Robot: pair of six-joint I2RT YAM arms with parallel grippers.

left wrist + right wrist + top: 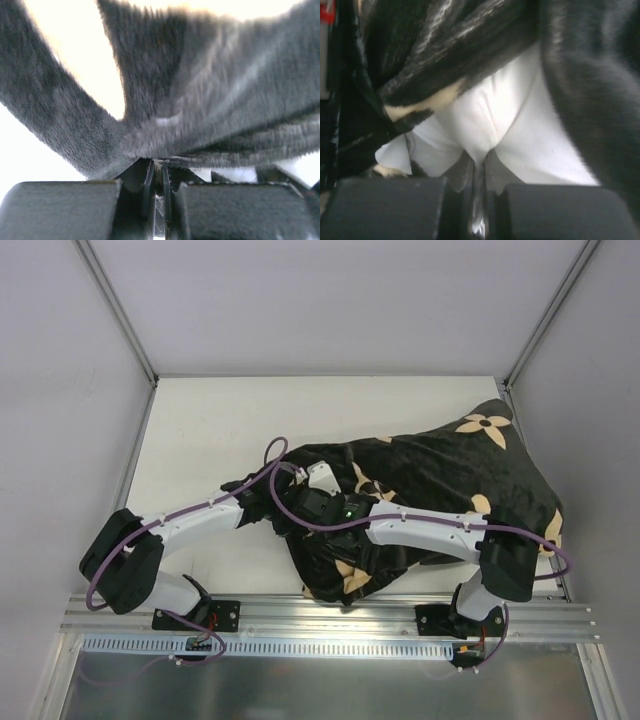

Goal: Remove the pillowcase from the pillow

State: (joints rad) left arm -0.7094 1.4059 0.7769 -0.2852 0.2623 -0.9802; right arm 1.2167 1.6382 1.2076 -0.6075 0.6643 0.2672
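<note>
Closest to me, the 2 arms lean in from the near rail and meet at the left, open end of the bundle. The left gripper [157, 167] has its fingers pressed together on a fold of the black pillowcase [450, 475]. The right gripper [479, 159] is pinching the white pillow [490, 115] where it pokes out of the cover (1 gripper per layer, which I take as the setup for pulling them apart). The pillow looks mostly inside, with the pillowcase bunched around that end. Beyond, the covered bulk lies across the table [220, 430] toward the far right corner. I can read no tag, brand or writing, only tan flower prints.
</note>
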